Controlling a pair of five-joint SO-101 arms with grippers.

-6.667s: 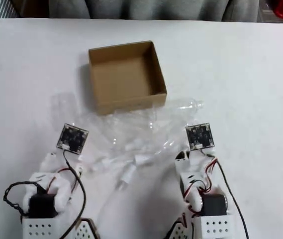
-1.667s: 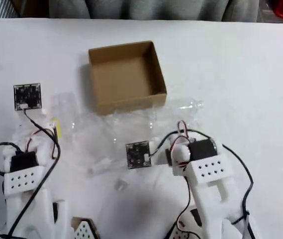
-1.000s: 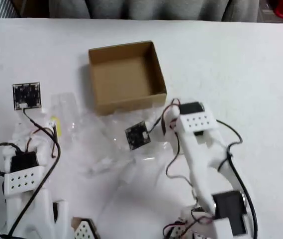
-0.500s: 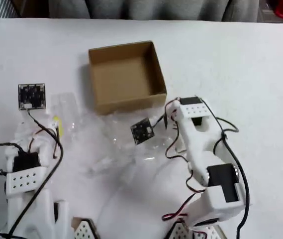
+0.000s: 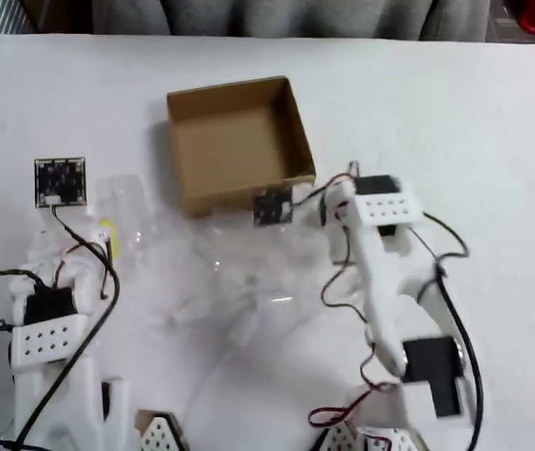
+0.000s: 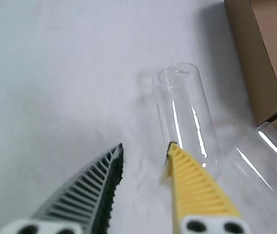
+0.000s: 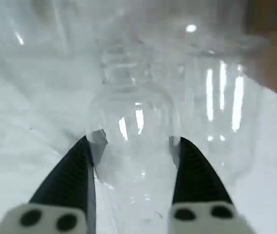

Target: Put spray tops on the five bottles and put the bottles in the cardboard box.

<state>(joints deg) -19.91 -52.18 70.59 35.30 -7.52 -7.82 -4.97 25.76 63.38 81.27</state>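
Observation:
The open cardboard box (image 5: 239, 141) stands at the table's middle back. Several clear bottles (image 5: 239, 263) lie in a loose pile in front of it, with white spray tops (image 5: 184, 313) among them. My right arm (image 5: 380, 244) stretches to the box's front wall. Its gripper (image 7: 133, 141) is open, one black finger on each side of a lying clear bottle (image 7: 133, 117). My left gripper (image 6: 145, 148) is open and low over the table. Its yellow finger (image 6: 192, 185) rests beside another lying bottle (image 6: 184, 112), which stays outside the jaws.
The box corner (image 6: 267, 53) sits close beyond the left gripper's bottle. White tabletop (image 5: 474, 122) spreads to the right of the box and behind it. Loose cables hang from both arms.
My right arm has swung from the middle of the pile up to the box's front wall. The left arm has barely moved over the last second.

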